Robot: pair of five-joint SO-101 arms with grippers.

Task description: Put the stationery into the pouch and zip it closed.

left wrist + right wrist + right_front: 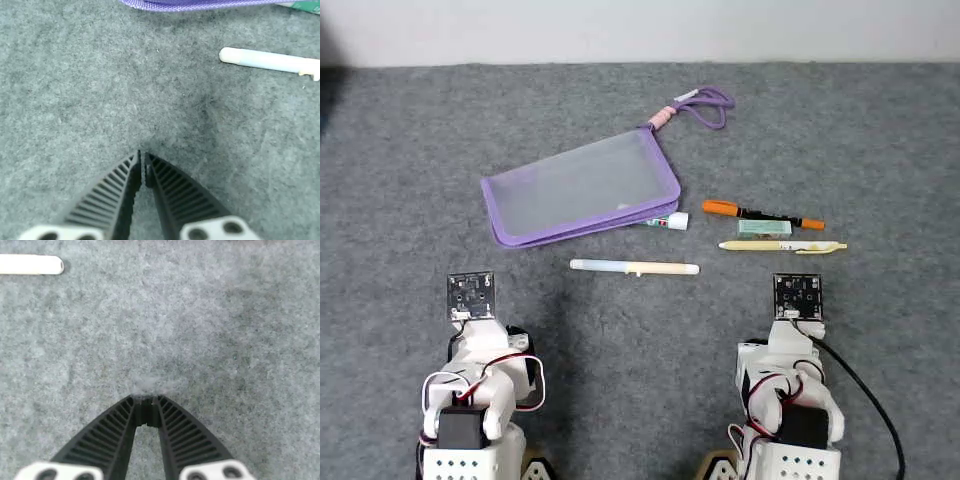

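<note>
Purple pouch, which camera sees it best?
The high view: the whole purple pouch lies there, strap included. The left wrist view catches a strip of its edge. The right wrist view faces grey mat and a pale pen.

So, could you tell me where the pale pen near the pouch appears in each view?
High view: pale pen on the grey mat, near picture centre, below the pouch.
Left wrist view: one end, beyond the left gripper, near the pouch's edge.
Right wrist view: other end, beyond the right gripper.
Shared landmark: the grey mat.
</note>
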